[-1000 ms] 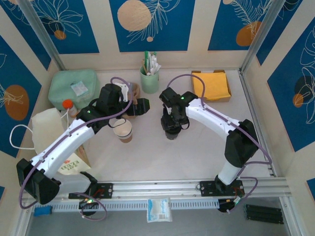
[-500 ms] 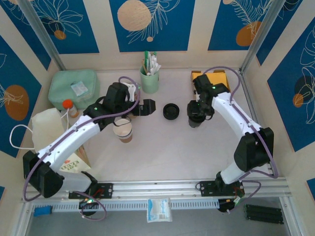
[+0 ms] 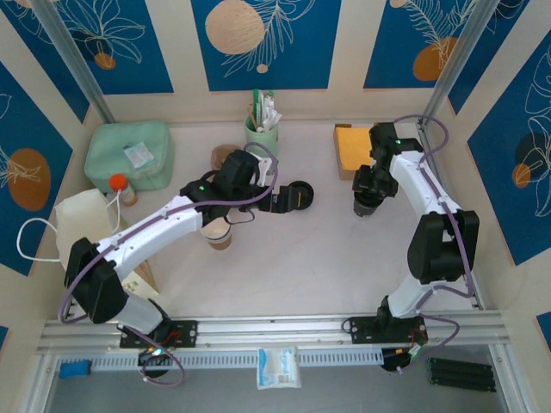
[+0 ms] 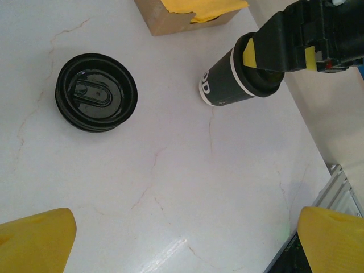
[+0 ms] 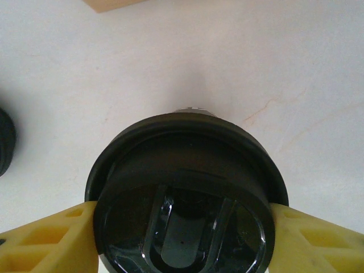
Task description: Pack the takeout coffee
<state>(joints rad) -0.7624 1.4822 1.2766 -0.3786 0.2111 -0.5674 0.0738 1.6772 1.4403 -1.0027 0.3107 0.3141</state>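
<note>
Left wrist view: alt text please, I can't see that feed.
The right gripper clamps a dark lidded cup at upper right. A loose black lid lies upper left; the open left gripper frames the bottom corners with yellow fingertips.

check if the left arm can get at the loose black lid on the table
Likely yes: the left pincer is open, facing the black lid, with bare table between them. The right pincer, shut on the lidded dark cup, stands off to one side.

A stirrer cup (image 3: 262,138) stands apart from, perhaps, napkins (image 3: 351,148).
</note>
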